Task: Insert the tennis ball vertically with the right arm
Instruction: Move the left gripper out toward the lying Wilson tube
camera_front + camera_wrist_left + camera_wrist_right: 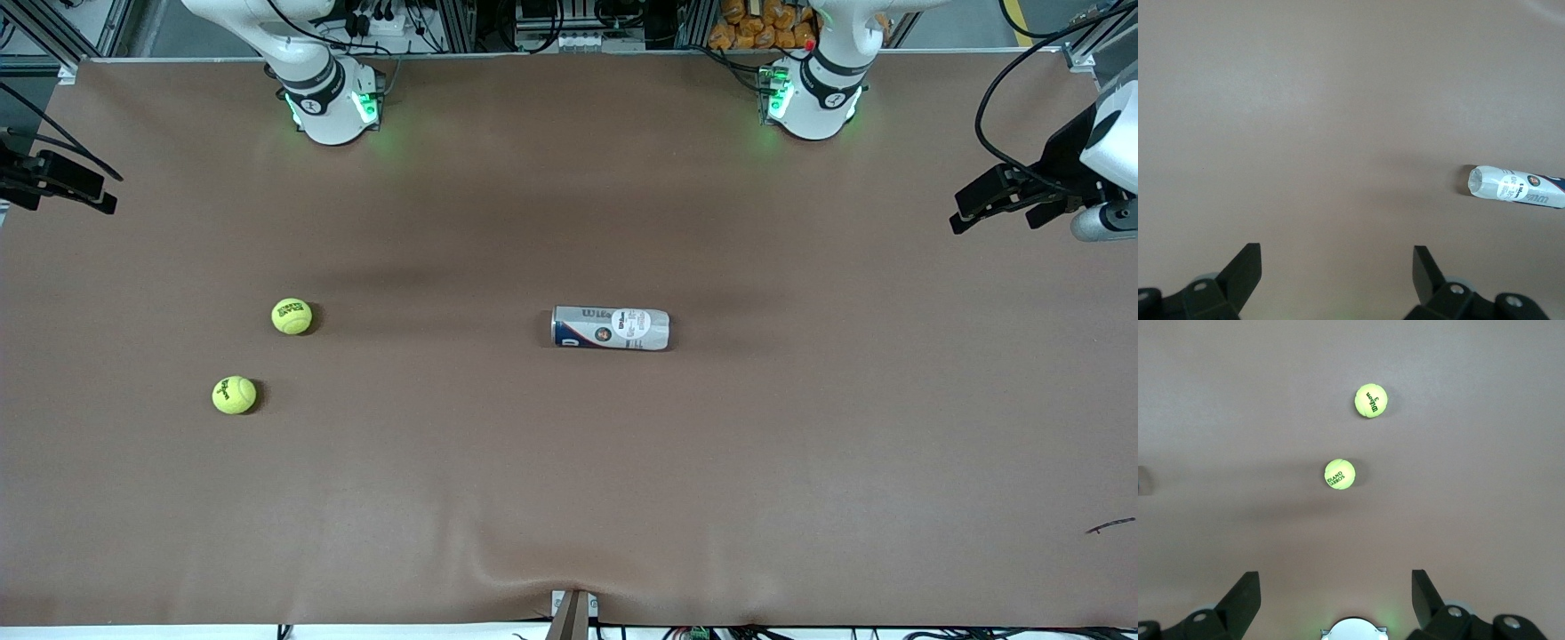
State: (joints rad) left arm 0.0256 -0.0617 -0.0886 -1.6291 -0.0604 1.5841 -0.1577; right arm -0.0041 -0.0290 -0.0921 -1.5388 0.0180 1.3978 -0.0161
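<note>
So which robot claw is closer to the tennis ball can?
Left. The left claw hangs open at its own end of the table, with the can lying toward mid-table. The right claw, open too, waits at the other end, slightly farther away.

The white and blue cylindrical ball can (pixel 610 328), lying on its side on the brown table, is showing the brand "Wilson" in grey letters along its side; the smaller print on its round white label is not readable. The yellow felt tennis ball (pixel 1339 474) nearer the robots' bases is carrying the words "ROLAND GARROS" in dark print. The other yellow felt tennis ball (pixel 1371 401) is bearing "Wilson" and the number "3".
</note>
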